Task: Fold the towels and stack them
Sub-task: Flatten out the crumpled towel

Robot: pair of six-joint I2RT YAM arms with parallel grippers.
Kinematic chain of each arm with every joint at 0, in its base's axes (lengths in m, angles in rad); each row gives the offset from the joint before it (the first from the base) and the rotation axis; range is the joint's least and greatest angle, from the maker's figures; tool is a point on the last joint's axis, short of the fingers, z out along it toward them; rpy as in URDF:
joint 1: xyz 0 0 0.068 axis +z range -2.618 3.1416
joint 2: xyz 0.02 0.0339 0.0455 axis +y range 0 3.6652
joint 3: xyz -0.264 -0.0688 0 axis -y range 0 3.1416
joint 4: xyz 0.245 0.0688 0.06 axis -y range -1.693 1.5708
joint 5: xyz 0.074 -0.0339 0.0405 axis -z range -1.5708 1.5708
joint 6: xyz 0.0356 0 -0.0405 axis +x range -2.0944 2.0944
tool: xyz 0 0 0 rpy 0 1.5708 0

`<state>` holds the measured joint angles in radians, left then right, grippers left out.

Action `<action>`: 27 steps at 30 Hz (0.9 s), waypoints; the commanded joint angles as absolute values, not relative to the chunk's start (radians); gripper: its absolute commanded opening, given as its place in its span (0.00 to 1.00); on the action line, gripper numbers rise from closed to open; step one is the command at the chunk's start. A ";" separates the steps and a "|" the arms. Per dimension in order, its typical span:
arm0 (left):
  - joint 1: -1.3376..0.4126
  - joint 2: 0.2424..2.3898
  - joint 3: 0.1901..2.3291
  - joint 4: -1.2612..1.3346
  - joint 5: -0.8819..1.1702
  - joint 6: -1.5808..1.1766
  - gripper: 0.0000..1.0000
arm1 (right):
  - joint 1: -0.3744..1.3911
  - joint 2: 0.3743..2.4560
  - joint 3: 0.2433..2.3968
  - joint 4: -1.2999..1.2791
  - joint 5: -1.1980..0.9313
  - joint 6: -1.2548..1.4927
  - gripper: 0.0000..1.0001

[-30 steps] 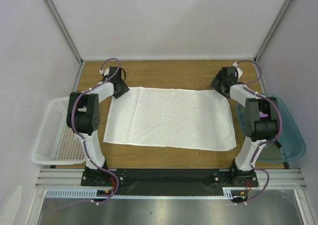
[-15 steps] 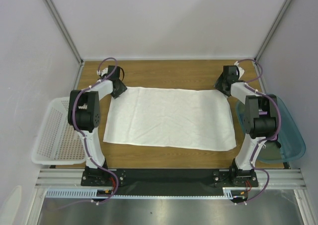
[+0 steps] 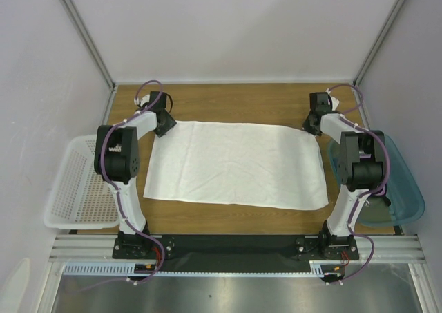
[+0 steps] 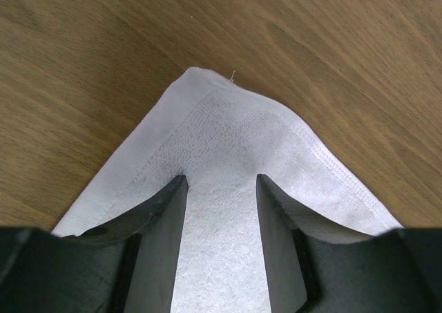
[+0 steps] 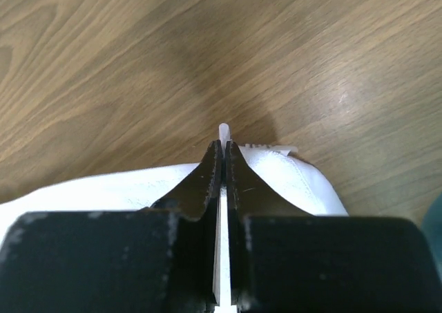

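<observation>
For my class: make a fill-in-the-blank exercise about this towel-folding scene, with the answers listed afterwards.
The white towel lies spread on a table made of ____.
The right gripper is ____ on the towel's far-right corner.
The left gripper, above the far-left corner, is ____.
The perforated basket is coloured ____.
Answers: wood; shut; open; white.

No readable text, labels or numbers visible.

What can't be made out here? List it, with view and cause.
- Teal bin contents: top view, right arm covers part of it.
- Whether the left end effector touches the white towel: left wrist view, its own fingers hide contact.
- How much cloth the right end effector pinches: right wrist view, fingers cover it.
</observation>
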<state>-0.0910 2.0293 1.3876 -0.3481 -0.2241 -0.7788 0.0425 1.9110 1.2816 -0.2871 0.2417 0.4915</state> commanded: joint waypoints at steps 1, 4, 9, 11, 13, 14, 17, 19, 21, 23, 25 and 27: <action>-0.080 2.031 1.391 -0.354 -0.244 -0.792 0.50 | 0.037 1.910 1.356 -0.322 0.308 0.454 0.00; -0.080 2.031 1.391 -0.354 -0.250 -0.795 0.51 | 0.040 1.898 1.373 -0.345 0.382 0.427 0.00; -0.078 2.031 1.393 -0.348 -0.255 -0.799 0.50 | 0.058 1.893 1.397 -0.338 0.465 0.364 0.16; -0.080 2.036 1.397 -0.351 -0.253 -0.798 0.50 | 0.069 1.910 1.407 -0.319 0.463 0.333 0.43; -0.080 2.036 1.399 -0.351 -0.259 -0.799 0.50 | 0.068 1.934 1.437 -0.342 0.442 0.334 0.50; -0.080 2.034 1.404 -0.359 -0.264 -0.799 0.50 | 0.067 1.956 1.451 -0.375 0.419 0.347 0.51; -0.078 2.037 1.413 -0.367 -0.282 -0.798 0.50 | 0.066 1.971 1.465 -0.385 0.368 0.366 0.53; -0.080 2.040 1.419 -0.370 -0.288 -0.798 0.50 | 0.058 1.971 1.442 -0.376 0.351 0.379 0.53; -0.080 2.043 1.425 -0.379 -0.295 -0.801 0.50 | 0.045 1.971 1.433 -0.370 0.328 0.399 0.53; -0.078 2.043 1.425 -0.387 -0.299 -0.799 0.50 | 0.035 1.970 1.424 -0.373 0.316 0.408 0.52; -0.080 2.039 1.422 -0.384 -0.301 -0.799 0.49 | 0.029 1.957 1.414 -0.376 0.316 0.403 0.52; -0.080 2.037 1.417 -0.380 -0.301 -0.799 0.49 | 0.028 1.944 1.408 -0.374 0.318 0.393 0.52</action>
<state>-0.0902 2.0293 1.3899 -0.3622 -0.2623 -0.7864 0.0360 1.9694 1.4158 -0.3771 0.3241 0.3893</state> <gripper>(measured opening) 0.495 0.524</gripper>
